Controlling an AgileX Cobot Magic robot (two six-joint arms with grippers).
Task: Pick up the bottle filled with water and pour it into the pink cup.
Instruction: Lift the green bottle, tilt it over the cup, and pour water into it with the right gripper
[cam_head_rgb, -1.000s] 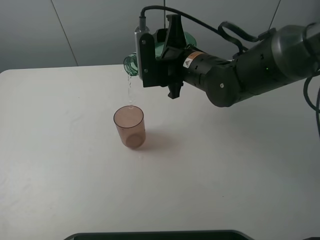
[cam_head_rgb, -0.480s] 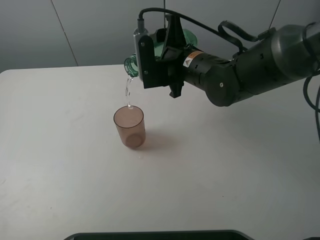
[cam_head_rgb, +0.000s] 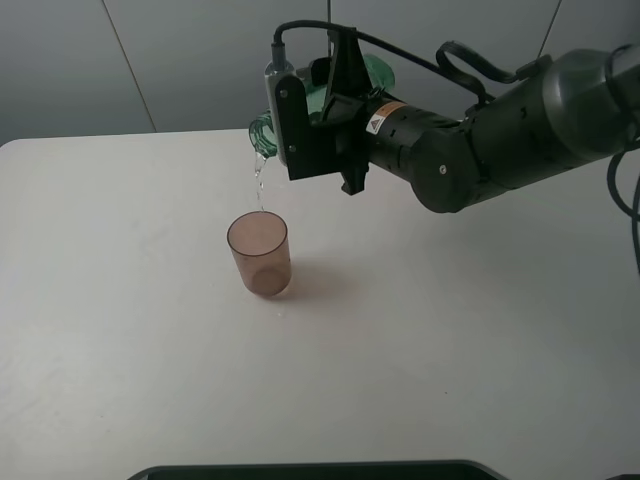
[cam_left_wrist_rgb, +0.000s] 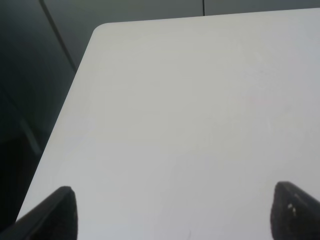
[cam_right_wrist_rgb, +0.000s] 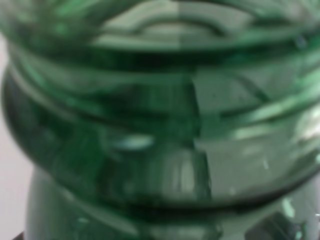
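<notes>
One stream (cam_head_rgb: 258, 180) of water now falls from the bottle (cam_head_rgb: 262, 128) into the cup (cam_head_rgb: 260, 253). A second ago we saw a thin stream too; since then the flow has stayed about the same, and the right arm (cam_head_rgb: 450, 150) has rolled the bottle slightly further over. The cup has not moved on the surface (cam_head_rgb: 450, 350).

The right jaws are closed firmly on the bottle, holding it on its side in the air with the mouth to the left, above and just far of the cup. In the right wrist view the green ribbed body fills the frame. The left jaws stand wide apart and hold nothing; they hang over bare surface near its left edge.

We judge the pour to be under way and on target, since the stream meets the cup's far rim area without visible splashing. We cannot tell the water level in the cup.
</notes>
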